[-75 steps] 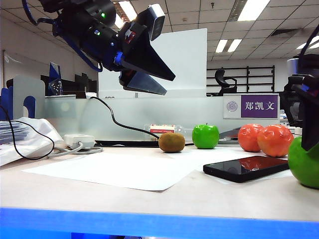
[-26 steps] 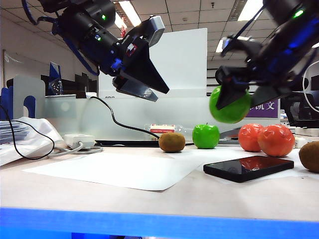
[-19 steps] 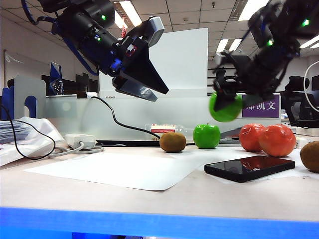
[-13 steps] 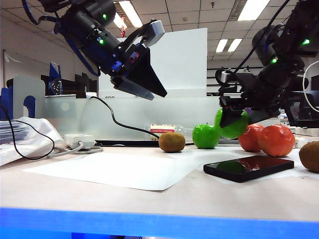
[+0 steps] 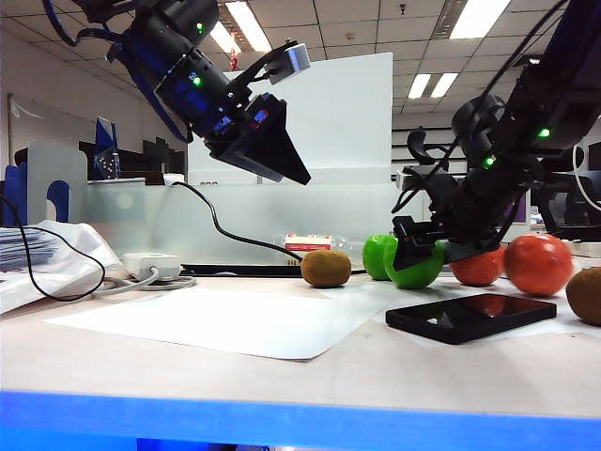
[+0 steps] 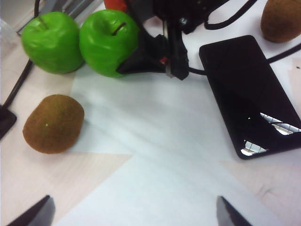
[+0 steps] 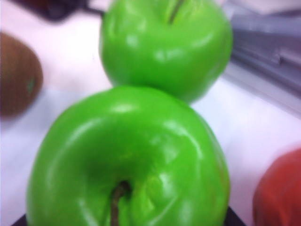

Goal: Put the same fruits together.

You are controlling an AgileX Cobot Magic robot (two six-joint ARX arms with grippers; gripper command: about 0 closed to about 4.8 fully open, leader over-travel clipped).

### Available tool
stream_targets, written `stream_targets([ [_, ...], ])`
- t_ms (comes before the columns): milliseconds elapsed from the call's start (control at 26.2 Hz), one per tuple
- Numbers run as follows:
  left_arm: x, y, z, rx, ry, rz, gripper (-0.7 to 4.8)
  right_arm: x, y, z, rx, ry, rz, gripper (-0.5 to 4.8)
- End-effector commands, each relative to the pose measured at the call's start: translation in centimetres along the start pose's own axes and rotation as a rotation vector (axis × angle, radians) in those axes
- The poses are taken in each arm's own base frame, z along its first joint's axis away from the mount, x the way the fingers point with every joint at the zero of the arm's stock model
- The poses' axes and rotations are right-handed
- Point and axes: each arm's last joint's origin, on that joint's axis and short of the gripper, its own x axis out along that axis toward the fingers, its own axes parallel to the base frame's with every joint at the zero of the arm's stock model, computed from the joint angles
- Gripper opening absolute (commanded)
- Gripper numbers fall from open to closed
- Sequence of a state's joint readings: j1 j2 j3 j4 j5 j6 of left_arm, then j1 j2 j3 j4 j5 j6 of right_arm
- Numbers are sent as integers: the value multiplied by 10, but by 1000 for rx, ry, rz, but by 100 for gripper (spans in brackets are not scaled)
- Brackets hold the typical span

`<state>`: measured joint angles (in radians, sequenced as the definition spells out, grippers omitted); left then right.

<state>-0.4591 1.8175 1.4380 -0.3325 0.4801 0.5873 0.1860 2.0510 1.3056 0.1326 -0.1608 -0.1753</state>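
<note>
We are holding one green apple [image 5: 414, 265] in our right gripper [image 5: 420, 252], with its jaws clamped on the two sides of the fruit, and we are bringing it to the table [image 5: 300, 362] just beside the second green apple [image 5: 377, 256], near the back of the work surface. In the left wrist view the two apples look almost touching, but we cannot tell if the held one is already resting on the table. To finish this step well, we think it is best to lower the apple until it is sitting on the surface, then spread the jaws slowly and lift straight up, so the round fruit is not rolling toward the black phone [image 5: 470, 313] or pushing its partner away. Our left gripper [image 5: 274, 155] is hanging high over the white paper [image 5: 225, 324], jaws spread wide and holding nothing, so it is not disturbing anything. The held apple is standing nearly upright: in the left wrist view its stem [image 6: 118, 28] is pointing up and a little to the side, so its axis from stem to bottom is close to vertical, and the other apple is standing the same way. One kiwi [image 5: 325, 268] is lying on its side near the apples, its long axis level with the table, while the other kiwi [image 5: 585, 295] is well apart at the right edge, beyond the two orange-red fruits [image 5: 537, 264].
</note>
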Motion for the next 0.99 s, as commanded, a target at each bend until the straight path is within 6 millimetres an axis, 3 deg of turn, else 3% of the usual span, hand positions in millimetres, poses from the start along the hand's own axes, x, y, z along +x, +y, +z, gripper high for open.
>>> stream_targets([
  [38,-2,1,4,15,-23,12,479,1,5,1,-9,24,12,-1],
  [191,-2,1,5,22,-34,19,479,2,8,1,-17,24,17,9],
  [229,-2,1,5,22,-34,19,479,2,8,1,-16,24,17,70],
  [267,-2,1,5,21,-35,16,479,2,8,1,-15,27,17,252],
  [305,-2,1,5,21,-40,8,479,2,8,1,-14,30,18,345],
  [420,-2,1,5,20,-43,3,479,1,8,0,-12,43,21,425],
  [458,-2,1,5,19,-43,2,479,1,8,1,-3,39,21,479],
  [611,-2,0,4,14,-43,-18,479,-6,8,11,4,5,14,479],
  [764,-1,-1,2,6,-32,-28,479,-25,7,33,-11,-90,-3,479],
  [993,-1,-3,4,-17,-67,-90,479,-83,10,64,-22,-105,-14,479],
])
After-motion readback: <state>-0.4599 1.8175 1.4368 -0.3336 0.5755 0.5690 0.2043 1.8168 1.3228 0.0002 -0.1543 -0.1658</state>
